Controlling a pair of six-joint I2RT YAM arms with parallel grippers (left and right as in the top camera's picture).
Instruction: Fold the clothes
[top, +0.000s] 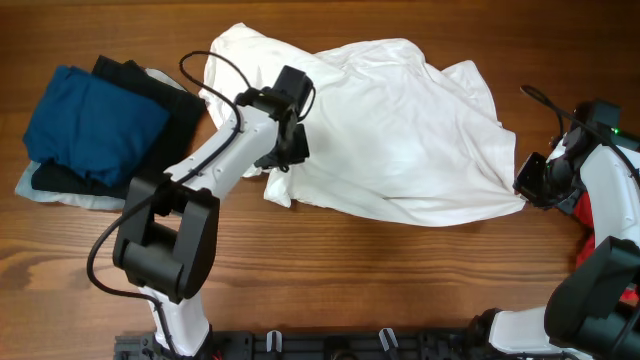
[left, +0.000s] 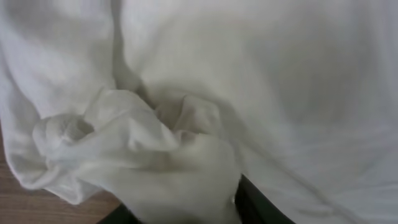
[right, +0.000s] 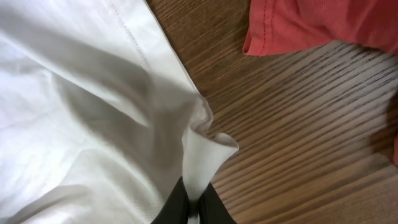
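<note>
A large white T-shirt (top: 400, 130) lies crumpled across the middle of the wooden table, print hidden. My left gripper (top: 285, 150) is at its left edge, part open around a bunched wad of the white fabric (left: 168, 155); only the dark finger bases (left: 186, 214) show. My right gripper (top: 527, 185) is at the shirt's right corner, shut on a thin fold of its hem (right: 205, 155), fingers (right: 194, 208) pinched together. A red garment (right: 317, 22) lies just beyond it and shows at the overhead view's right edge (top: 583, 212).
A stack of folded clothes sits at the left: a blue garment (top: 92, 125) on top of a black one (top: 165, 95), with a pale one (top: 45, 192) underneath. Bare wood (top: 380, 280) runs along the front.
</note>
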